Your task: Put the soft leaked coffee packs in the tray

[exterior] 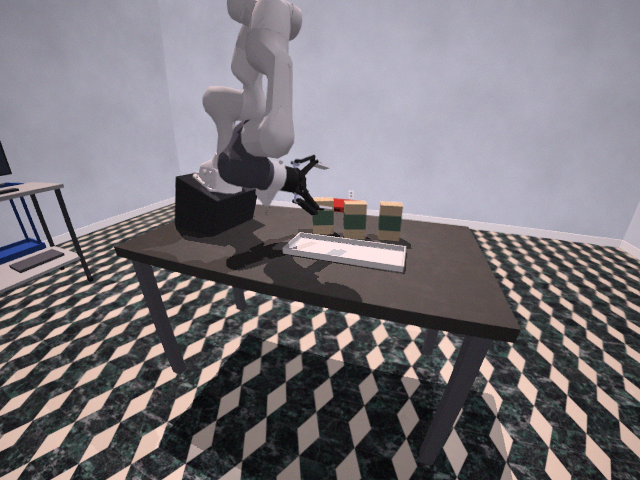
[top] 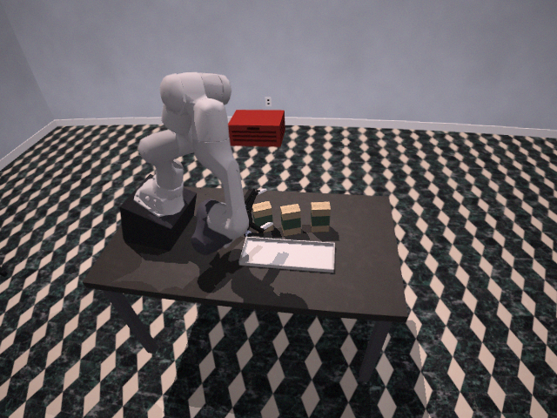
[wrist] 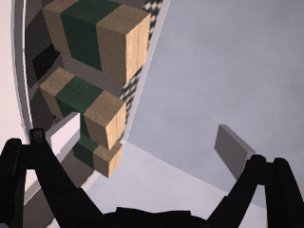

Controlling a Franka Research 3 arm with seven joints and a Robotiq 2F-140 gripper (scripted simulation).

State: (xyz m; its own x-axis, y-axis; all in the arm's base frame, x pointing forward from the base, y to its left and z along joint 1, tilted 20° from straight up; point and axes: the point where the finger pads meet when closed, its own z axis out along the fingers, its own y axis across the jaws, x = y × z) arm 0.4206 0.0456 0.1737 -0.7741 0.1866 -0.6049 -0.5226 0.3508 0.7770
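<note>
Three coffee packs stood upright in a row on the far half of a dark table, each tan with a green band round its middle. At the left end of the table a white arm rose from a black block and bent down toward the row. Its gripper lay on its side with the fingers spread as wide as they go, holding nothing; one finger pointed up and away behind the row, the other reached down beside the left pack, and whether it touched the pack could not be told. The middle pack stood just to the right of that one, apart from it, and the right pack stood a little further along with a like gap. Just in front of the row, on the near side, lay a shallow white tray with a grey rim, its long side running parallel to the packs and nothing inside it. Beyond the table, against the far wall, a red box sat on the chequered floor.
</note>
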